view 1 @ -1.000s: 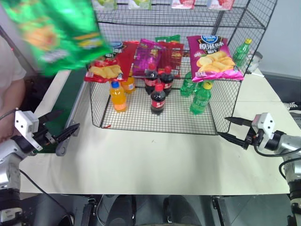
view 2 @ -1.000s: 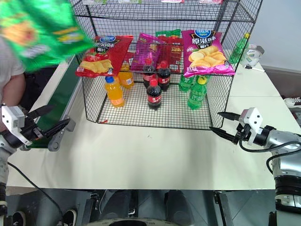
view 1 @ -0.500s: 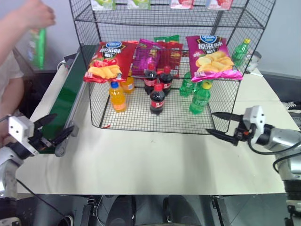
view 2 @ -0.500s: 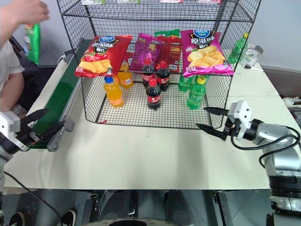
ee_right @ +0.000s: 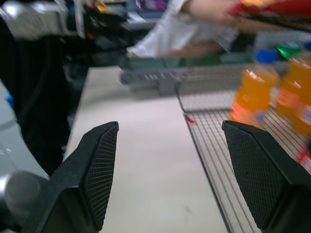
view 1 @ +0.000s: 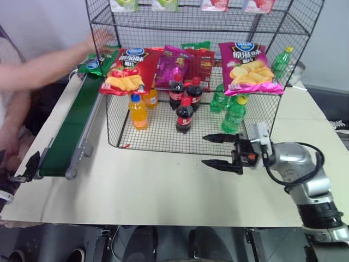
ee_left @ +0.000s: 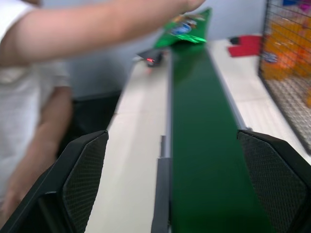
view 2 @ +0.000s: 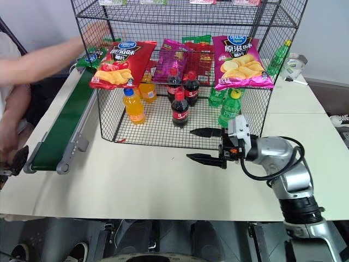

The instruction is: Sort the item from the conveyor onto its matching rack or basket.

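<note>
**Now: green crisp bag lying at far end of conveyor**

Green crisp bag (view 1: 94,63) is lying on the far end of the conveyor (view 1: 71,131), a person's hand (view 1: 102,40) reaching over it; can't tell whether the hand is touching or gripping the bag. Conveyor is running along the left side of the black wire rack (view 1: 191,98). Inside the rack, nearest the conveyor, a red crisp bag (view 1: 126,70) is leaning on the mesh, then magenta crisp bags (view 1: 248,68), with orange soda bottles (view 1: 138,112), cola bottles (view 1: 184,113) and green bottles (view 1: 233,114) on the lower grid. Right gripper (view 1: 221,152) is hovering in front of the rack, well away from the conveyor, pointing toward it, fingers spread wide, grasping nothing. Left gripper (ee_left: 175,184) is sitting at the near end of the conveyor, looking along the belt, fingers (ee_left: 85,170) spread wide, empty. All standing on a pale table (view 1: 163,191).
</note>
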